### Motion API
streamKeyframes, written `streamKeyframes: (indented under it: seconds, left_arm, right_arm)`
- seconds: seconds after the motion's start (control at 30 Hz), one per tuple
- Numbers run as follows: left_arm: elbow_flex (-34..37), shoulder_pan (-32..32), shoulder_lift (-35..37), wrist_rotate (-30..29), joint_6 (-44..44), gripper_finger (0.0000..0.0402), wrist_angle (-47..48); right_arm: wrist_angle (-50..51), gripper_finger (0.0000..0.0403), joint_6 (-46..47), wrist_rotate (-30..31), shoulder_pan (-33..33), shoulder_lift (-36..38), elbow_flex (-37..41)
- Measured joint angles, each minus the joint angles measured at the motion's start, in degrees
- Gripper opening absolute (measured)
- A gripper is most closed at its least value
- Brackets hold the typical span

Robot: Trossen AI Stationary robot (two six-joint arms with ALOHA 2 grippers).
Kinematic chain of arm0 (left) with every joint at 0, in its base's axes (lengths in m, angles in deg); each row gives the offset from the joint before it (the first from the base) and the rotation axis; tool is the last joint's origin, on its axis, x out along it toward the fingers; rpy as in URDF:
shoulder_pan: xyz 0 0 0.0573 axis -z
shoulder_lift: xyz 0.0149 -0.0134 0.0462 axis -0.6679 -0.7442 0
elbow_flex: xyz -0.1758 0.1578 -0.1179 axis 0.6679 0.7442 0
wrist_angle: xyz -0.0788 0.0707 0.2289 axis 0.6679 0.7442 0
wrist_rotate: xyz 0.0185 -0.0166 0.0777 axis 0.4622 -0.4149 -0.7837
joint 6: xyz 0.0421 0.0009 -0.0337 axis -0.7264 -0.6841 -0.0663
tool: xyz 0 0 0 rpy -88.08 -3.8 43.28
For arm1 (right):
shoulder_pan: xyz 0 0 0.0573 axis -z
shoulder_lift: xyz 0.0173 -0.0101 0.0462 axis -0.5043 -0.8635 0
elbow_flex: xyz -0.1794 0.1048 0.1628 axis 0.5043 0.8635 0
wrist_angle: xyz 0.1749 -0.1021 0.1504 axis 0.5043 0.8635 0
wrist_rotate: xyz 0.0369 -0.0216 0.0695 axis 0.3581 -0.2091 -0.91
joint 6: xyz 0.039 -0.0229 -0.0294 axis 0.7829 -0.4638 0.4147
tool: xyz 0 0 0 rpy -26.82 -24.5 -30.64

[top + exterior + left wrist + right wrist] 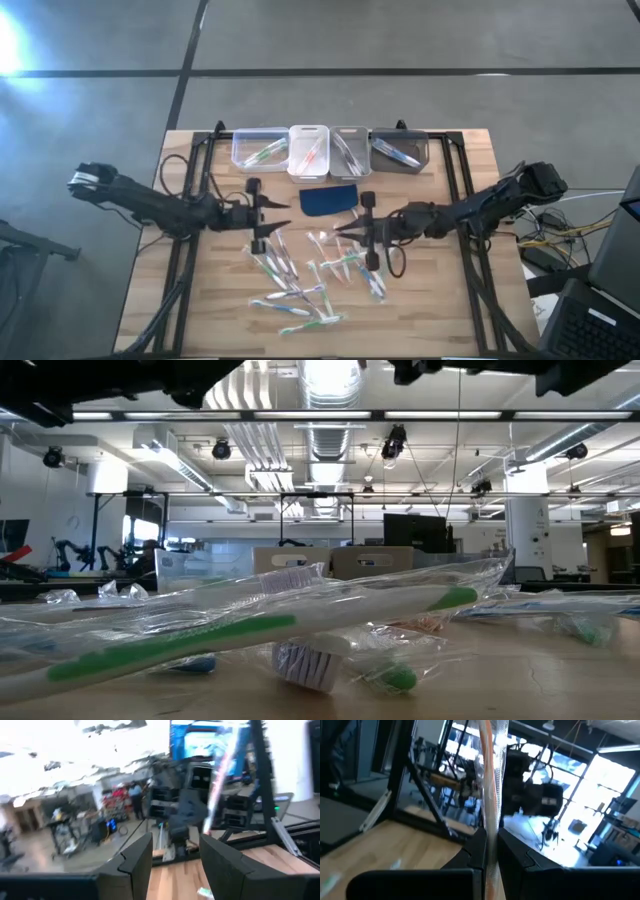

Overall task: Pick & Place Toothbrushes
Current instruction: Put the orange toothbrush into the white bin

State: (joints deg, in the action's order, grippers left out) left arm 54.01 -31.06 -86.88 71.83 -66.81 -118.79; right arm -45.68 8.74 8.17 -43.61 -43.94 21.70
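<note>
Several toothbrushes (300,283) in clear wrappers lie scattered on the near half of the wooden table; the low view shows a green one (170,645) close up. My right gripper (342,228) hovers over the pile's far right part, shut on an orange toothbrush (489,780). That toothbrush (220,770) also shows in the left wrist view. My left gripper (280,217) faces it from the left, open (175,845) and touching nothing. Some toothbrushes lie in the four bins (330,150) at the far edge. My right gripper pinches the orange toothbrush in its clear wrapper between its two fingers (475,852), on the handle (490,827). The fingers point level toward the table's left and lie across the stick. It stands nearly upright above them, lifted clear of the table.
A dark blue rounded pad (328,200) lies between the bins and the grippers. Black frame rails (195,170) run along both sides of the table. Cables and equipment (560,250) sit off the right edge.
</note>
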Motion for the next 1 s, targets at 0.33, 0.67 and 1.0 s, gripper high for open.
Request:
streamKeyframes:
  seconds: [0.33,0.67,1.0]
  left_arm:
    - [-14.62,0.15,-16.56,1.76,-8.97,0.0168,-1.7]
    - [-22.84,0.24,-22.86,10.94,-9.56,0.0167,-0.53]
    - [-26.75,0.24,-26.87,11.22,-8.6,0.0167,-0.84]
  right_arm:
    - [0.59,0.0023,-0.85,-0.02,-0.17,0.0,-0.93]
    - [0.41,0.0023,-1.71,0.02,-0.28,0.0,-0.67]
    - [0.3,0.0023,-1.96,0.02,-0.28,0.0,-0.67]
